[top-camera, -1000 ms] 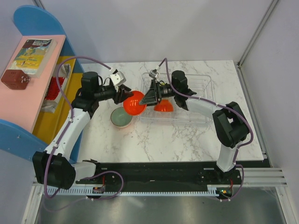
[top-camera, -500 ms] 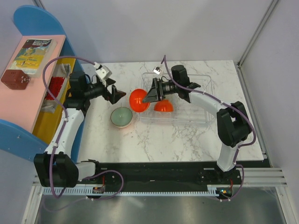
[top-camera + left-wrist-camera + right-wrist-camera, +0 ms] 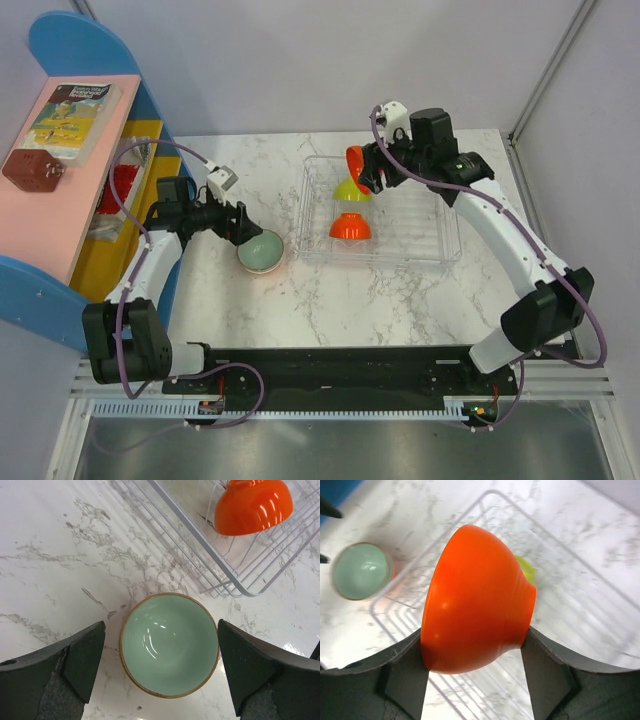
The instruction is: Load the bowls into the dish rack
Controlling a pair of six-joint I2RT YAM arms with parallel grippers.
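Since half a second ago the right gripper [image 3: 366,166] has carried its orange bowl [image 3: 475,600] from the near left corner of the dish rack [image 3: 425,215] up to the far left part, and it now hangs above the ribs; the left gripper [image 3: 160,630] has swung back over the mint bowl [image 3: 169,651].

Held on its side, the orange bowl is smooth, glossy plastic, round with a narrower foot; both dark fingers [image 3: 545,675] press its wall, so the claw is closed on it.

A lime green bowl [image 3: 352,189] sits in the rack just below the held one, blurred in the wrist view; a second orange bowl [image 3: 252,505] rests on its side between the ribs nearer the arms, shiny with white highlights.

The rack is clear plastic, rectangular, low-walled with rounded corners, and its base is crossed by thin pale ribs.

The mint bowl stands upright on the table [image 3: 400,300], just outside the rack's near left corner; its inside is pale and glossy and its rim is tan; the left claw is spread wide, one finger either side, touching nothing.

The table is white marble-patterned with grey veins.
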